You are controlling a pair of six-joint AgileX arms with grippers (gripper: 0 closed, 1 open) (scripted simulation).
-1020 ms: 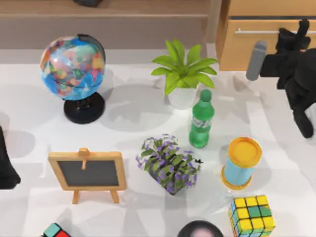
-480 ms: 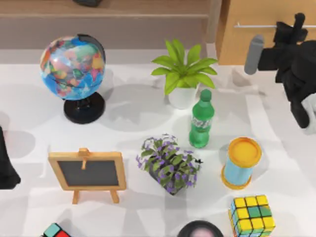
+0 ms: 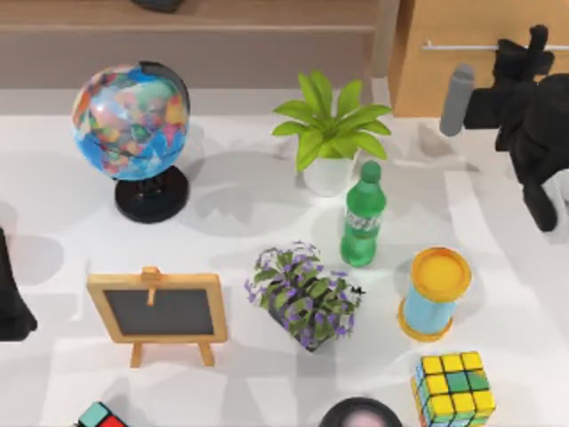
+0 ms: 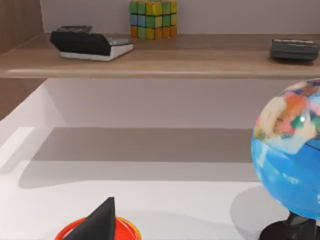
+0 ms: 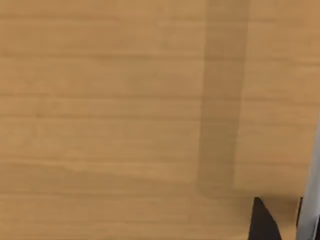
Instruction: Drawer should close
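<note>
While the right arm's black hand (image 3: 533, 55) presses at the light tan wooden drawer (image 3: 462, 76) with its thin silver bar handle (image 3: 462, 45), at the desk's far right, I cannot tell its fingers' spread; pushing off-centre could skew or jam it. The left arm sits parked at the left edge.

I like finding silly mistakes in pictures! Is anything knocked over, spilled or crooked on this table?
Nothing is spilled or knocked over. The globe, green bottle, leafy plant and little chalkboard all stand upright. The purple flower pot sits turned at an angle. The right gripper is up against the drawer front.
</note>
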